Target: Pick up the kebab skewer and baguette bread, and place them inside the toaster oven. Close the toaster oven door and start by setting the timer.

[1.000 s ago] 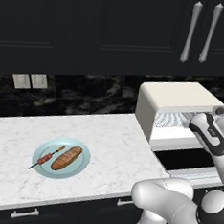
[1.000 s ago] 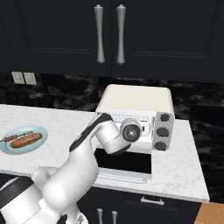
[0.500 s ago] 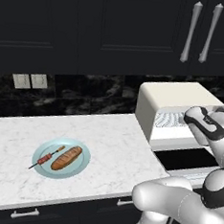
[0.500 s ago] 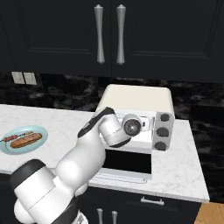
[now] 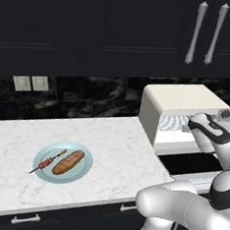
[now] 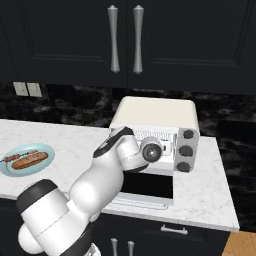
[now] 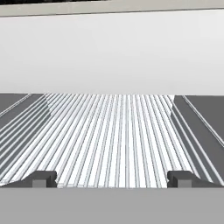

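I have the gripper (image 7: 111,178) spread as wide as it goes and holding nothing, its two tips far apart at the bottom of the hand view. It looks straight into the toaster oven (image 5: 179,104), over the bars of the wire rack (image 7: 109,135), which run away from me toward the pale back wall. In the left base view the hand sits at the mouth of the oven, and the oven door (image 6: 148,186) is dropped open below it, a dark glass panel lying forward over the counter. I judge the open door and bare rack mean the oven is ready to receive food, though nothing is in it yet.

The food is well apart from the hand, off to the left on a light blue plate (image 5: 45,171) resting on the white marble counter (image 5: 109,146). The baguette (image 5: 68,162) lies flat in the middle of the plate, its long axis running diagonally from the near left toward the far right. The skewer (image 5: 48,161) lies just beside it on its left, roughly parallel, with its thin stick poking past the plate rim at the near left end. Lying side by side like that, each could be taken across its narrow width, so I'd judge the arm must swing left next
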Controlling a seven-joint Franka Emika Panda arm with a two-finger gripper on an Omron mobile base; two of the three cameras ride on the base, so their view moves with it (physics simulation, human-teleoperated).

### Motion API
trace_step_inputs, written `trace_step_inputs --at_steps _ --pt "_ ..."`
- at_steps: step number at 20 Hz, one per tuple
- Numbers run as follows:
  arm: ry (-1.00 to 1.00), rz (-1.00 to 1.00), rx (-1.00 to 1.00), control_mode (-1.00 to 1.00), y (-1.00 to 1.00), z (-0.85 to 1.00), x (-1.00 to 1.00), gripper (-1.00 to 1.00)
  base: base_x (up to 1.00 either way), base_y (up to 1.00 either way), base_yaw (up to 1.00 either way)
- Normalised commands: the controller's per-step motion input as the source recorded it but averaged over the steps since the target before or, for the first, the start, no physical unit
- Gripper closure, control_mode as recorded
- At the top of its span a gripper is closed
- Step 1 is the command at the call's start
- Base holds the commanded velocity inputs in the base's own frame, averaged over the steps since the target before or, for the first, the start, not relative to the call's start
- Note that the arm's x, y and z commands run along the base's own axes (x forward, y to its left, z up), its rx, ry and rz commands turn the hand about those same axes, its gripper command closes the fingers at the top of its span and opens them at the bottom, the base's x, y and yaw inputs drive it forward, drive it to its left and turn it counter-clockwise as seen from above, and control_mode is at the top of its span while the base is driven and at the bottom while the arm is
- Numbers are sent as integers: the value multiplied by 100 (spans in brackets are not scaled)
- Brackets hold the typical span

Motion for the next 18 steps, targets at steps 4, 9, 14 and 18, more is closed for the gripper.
trace_step_inputs --at_steps 4,9,14,18 --pt "0 -2 0 -100 0 -4 17 -100 0 0 0" --pt "0 -1 0 -100 0 -1 16 -100 0 0 0" --pt "0 0 0 -100 0 0 10 -100 0 0 0" --pt "0 0 0 -100 0 -2 7 -100 0 0 0"
